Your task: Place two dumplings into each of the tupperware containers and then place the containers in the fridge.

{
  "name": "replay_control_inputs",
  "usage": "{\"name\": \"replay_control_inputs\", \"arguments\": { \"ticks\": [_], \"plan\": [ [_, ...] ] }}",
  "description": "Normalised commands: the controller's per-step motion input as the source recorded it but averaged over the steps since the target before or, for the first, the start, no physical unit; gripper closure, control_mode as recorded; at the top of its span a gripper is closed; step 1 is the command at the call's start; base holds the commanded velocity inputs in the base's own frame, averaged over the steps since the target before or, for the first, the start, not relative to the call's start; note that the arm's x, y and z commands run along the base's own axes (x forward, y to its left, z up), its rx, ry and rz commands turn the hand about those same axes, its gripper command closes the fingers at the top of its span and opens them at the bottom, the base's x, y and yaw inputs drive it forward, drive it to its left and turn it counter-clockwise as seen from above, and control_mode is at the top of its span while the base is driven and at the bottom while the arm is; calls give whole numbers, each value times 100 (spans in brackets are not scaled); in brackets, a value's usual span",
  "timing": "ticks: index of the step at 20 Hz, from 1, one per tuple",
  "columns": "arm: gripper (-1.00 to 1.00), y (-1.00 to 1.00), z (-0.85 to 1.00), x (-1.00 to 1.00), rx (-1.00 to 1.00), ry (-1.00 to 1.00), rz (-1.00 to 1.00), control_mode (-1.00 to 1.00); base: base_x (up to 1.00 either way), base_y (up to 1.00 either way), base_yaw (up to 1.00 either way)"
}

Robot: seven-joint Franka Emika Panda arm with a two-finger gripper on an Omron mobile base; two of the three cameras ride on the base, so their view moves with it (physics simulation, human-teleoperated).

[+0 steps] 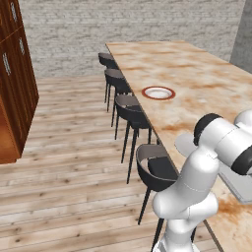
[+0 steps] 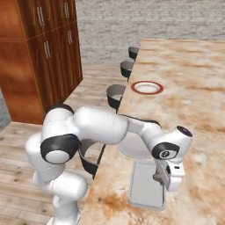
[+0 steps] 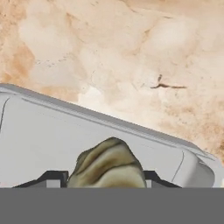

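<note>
Nearest: gripper [image 2: 161, 178], pointed down over a tupperware container [image 2: 143, 186] at the near end of the desk [image 2: 193, 105]. Closed on a dumpling [image 3: 108, 166], seen in the hand view as a pleated tan-green lump between the two dark fingertips [image 3: 52, 178], one on each side of it. Same dumpling visible in the right base view as a small dark lump [image 2: 156, 177] at the gripper tip, above the container floor; contact with the floor cannot be told. Container shallow, pale grey, round-cornered, lying flat on the mottled orange-white desk; rim [image 3: 131, 127] running across the hand view just beyond the dumpling. Farther along the desk, well apart: round white red-rimmed dish [image 1: 158, 92]. Left of the desk: row of dark stools [image 1: 129, 110]. Far left: reddish-brown wooden cabinets [image 2: 44, 52]. No legible writing or labels.
</note>
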Motion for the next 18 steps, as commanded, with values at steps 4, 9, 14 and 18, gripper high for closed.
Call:
{"name": "replay_control_inputs", "arguments": {
  "ticks": [4, 9, 14, 18],
  "plan": [
    [100, 40, 0, -71, -2, 0, -7, -100, 0, 0, 0],
    [100, 91, -2, 20, -15, 6, -11, -100, 0, 0, 0],
    [-100, -21, -79, 0, -9, 18, -17, -100, 0, 0, 0],
    [-100, -10, 4, -38, 0, -3, -7, -100, 0, 0, 0]
  ]
}}
